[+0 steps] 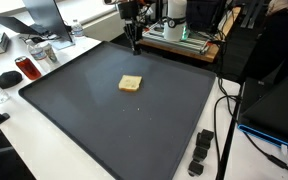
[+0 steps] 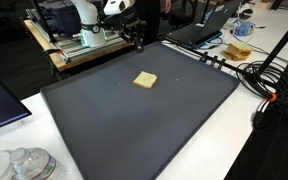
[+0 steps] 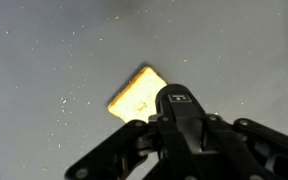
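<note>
A tan square piece like a slice of bread (image 1: 130, 84) (image 2: 144, 80) lies flat near the middle of the dark grey mat (image 1: 94, 120) (image 2: 124, 130). My gripper (image 1: 134, 46) (image 2: 139, 43) hangs over the mat's far edge, well apart from the piece. In the wrist view the piece (image 3: 136, 92) lies just beyond the gripper (image 3: 174, 110). The black fingers are drawn together, and I see a black object between them.
A red can (image 1: 24, 68), a black mouse (image 1: 6, 78) and a laptop (image 1: 44, 18) stand beside the mat. Black clamps (image 1: 201, 152) and cables (image 2: 274, 92) lie along another side. Clear plastic bottles (image 2: 24, 165) sit at a near corner. A wooden frame with equipment (image 2: 79, 45) stands behind the arm.
</note>
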Controlling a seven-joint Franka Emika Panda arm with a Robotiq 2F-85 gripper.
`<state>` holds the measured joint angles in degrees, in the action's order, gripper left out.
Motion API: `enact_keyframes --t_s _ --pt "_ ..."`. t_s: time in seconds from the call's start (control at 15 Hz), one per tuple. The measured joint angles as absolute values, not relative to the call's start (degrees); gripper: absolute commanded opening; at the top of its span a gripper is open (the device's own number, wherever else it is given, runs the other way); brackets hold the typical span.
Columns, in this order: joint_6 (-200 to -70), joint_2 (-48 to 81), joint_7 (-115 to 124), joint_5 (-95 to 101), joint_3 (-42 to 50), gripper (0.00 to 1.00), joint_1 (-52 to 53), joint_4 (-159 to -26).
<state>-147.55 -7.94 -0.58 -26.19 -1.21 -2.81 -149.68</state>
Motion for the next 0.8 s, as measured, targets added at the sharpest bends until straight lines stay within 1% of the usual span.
enact_keyframes --t_s 0.4,0.8 --pt "-143.97 -6.55 13.84 -12.42 -2.86 0.05 -1.73 -145.65" --pt "-140.89 2.23 19.53 -6.05 -2.93 0.05 -1.24 -137.16"
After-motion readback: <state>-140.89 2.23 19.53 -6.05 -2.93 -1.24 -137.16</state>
